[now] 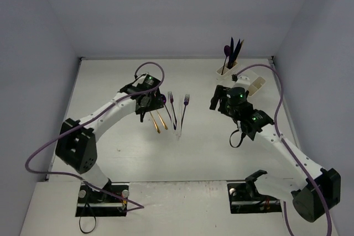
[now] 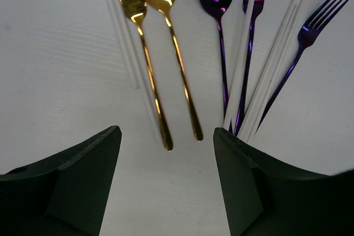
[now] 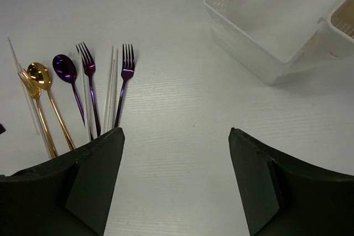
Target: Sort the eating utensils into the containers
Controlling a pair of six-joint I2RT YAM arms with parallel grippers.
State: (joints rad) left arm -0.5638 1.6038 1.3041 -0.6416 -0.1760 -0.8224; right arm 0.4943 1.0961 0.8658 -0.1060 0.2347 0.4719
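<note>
- The left hand [image 2: 166, 150] hangs wide open and empty over the handle ends of the gold fork [image 2: 146, 59] and gold spoon [image 2: 178, 59].
- At their 3 o'clock on the surface [image 2: 55, 70] lie a purple spoon [image 2: 220, 26], purple forks [image 2: 251, 37] and white plastic pieces [image 2: 271, 64].
- The right hand [image 3: 176, 136] is also spread wide and empty, near the white organizer [image 3: 243, 53].
- The organizer sits at the surface's 1 o'clock, and dark utensils [image 1: 233, 51] stand in its cup [image 1: 225, 71].

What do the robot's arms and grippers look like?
The left arm and right arm have white links with black joints, and a purple cable loops along each. A small green light glows near each wrist. The left gripper and right gripper have black, wedge-shaped fingers.
</note>
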